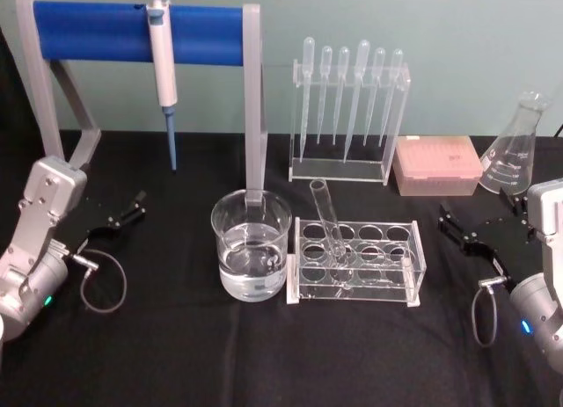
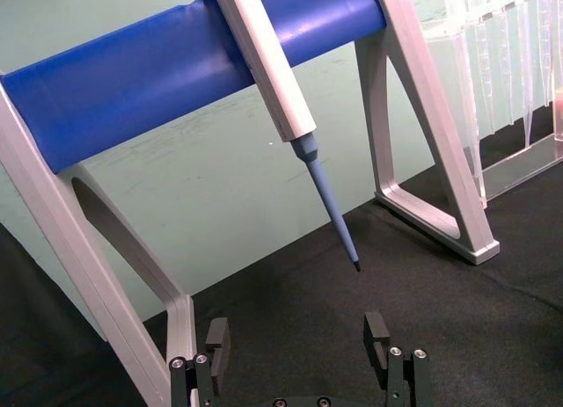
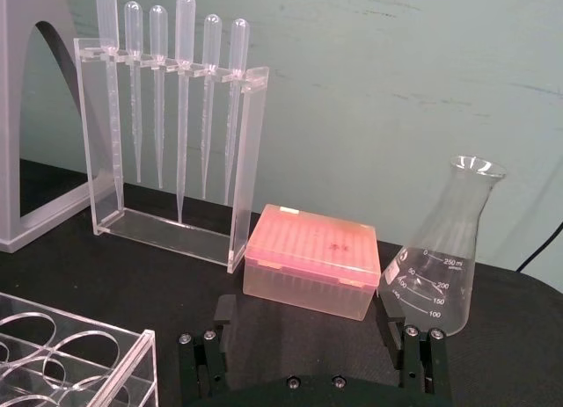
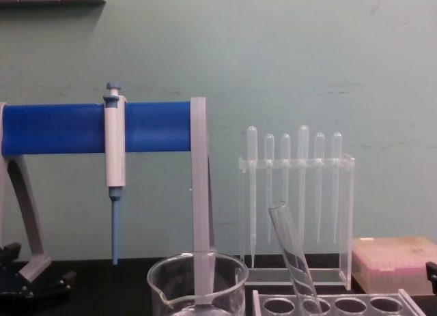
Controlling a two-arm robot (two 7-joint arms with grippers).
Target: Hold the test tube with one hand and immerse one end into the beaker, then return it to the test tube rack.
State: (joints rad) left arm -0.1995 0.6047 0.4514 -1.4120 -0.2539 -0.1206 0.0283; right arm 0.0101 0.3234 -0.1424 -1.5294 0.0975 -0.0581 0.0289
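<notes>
Desk [image 1: 176,354] under a black cloth lies below my head camera. The test tube [image 1: 327,221] leans in the clear rack [image 1: 354,262], its rim tilted toward my left, and the beaker [image 1: 251,244] with liquid in it stands just beside the rack's left end. My left pincer [image 1: 126,211] rests at the left edge and my right pincer [image 1: 460,234] at the right edge, both released, fingers spread, grasping nothing, well apart from tube and beaker.

My left wrist camera shows my left pincer [image 2: 299,345] gaping over bare cloth, with the micropipette [image 2: 286,99] hanging from the blue bar [image 2: 141,82] of its stand ahead.

My right wrist camera shows my right pincer [image 3: 310,323] spread wide, facing the pink tip box [image 3: 312,259], the conical flask [image 3: 444,253] and the pipette stand [image 3: 171,126]; a corner of the rack [image 3: 79,354] sits near.

My chest camera sees the tube [image 4: 290,251] slanting out of the rack [image 4: 341,304], the beaker [image 4: 198,282] beside it.
</notes>
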